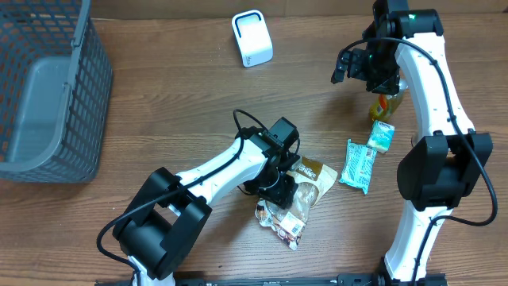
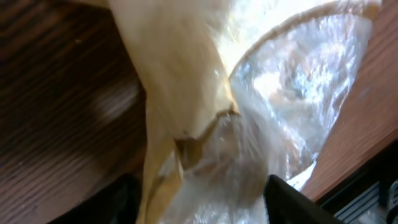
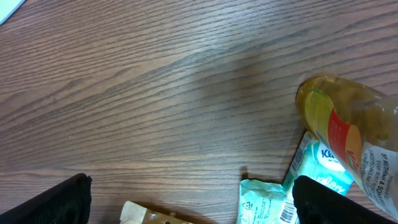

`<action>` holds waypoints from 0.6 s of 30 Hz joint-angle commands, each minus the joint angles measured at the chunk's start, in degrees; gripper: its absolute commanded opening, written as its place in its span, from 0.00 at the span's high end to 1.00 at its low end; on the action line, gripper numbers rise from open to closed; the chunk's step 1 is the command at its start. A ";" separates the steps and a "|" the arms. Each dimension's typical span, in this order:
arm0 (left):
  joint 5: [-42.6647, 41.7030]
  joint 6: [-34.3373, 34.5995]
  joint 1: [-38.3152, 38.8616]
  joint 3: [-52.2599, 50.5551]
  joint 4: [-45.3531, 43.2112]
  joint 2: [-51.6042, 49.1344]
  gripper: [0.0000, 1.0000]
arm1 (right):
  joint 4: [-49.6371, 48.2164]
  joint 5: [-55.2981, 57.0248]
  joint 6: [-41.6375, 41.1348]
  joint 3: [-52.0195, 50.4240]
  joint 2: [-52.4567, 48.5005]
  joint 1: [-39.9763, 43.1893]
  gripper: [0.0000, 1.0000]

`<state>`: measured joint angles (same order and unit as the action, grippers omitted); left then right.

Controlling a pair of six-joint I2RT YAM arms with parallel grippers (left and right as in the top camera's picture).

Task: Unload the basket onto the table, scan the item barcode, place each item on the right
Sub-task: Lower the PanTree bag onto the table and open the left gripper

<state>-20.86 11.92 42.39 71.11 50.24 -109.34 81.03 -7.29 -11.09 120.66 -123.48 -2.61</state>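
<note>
Although the left tool (image 1: 275, 185) straddled the tan paper-and-clear-film bag (image 1: 311, 176) at lower centre of the brown wooden worktop (image 1: 159, 119), whether it was clamped could not be told, and the slick, loose film might slip free on lifting, while the right tool (image 1: 343, 70) hung spread apart, upper right.

Item: a bag (image 1: 308, 184) of tan paper with a clear plastic window, crumpled, lying on the desk (image 1: 175, 111) near its front centre, long axis on a diagonal. Up close, the tan panel folds over the transparent film. The contents appear pale, though blur prevents certainty. Scanner (image 1: 252, 37): a small white box with rounded corners, standing at the far centre, well apart from the bag.
</note>
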 commanded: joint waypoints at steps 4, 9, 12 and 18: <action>-1.01 11.32 0.39 -0.55 -3.91 -0.07 0.48 | -0.22 -0.33 0.28 1.44 1.03 0.07 0.00; 2.38 18.82 -0.72 -0.44 -7.08 -0.04 0.50 | -0.22 -0.33 0.28 1.44 1.03 0.07 0.00; 3.28 21.62 -2.32 -0.31 -8.28 -0.04 0.52 | -0.22 -0.33 0.28 1.44 1.03 0.07 0.00; 1.38 23.41 -4.98 -0.31 -10.01 -0.04 0.50 | -0.22 -0.33 0.28 1.44 1.03 0.07 0.00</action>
<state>-18.87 32.82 38.44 71.07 40.62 -109.34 81.03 -7.29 -11.07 120.66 -123.48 -2.61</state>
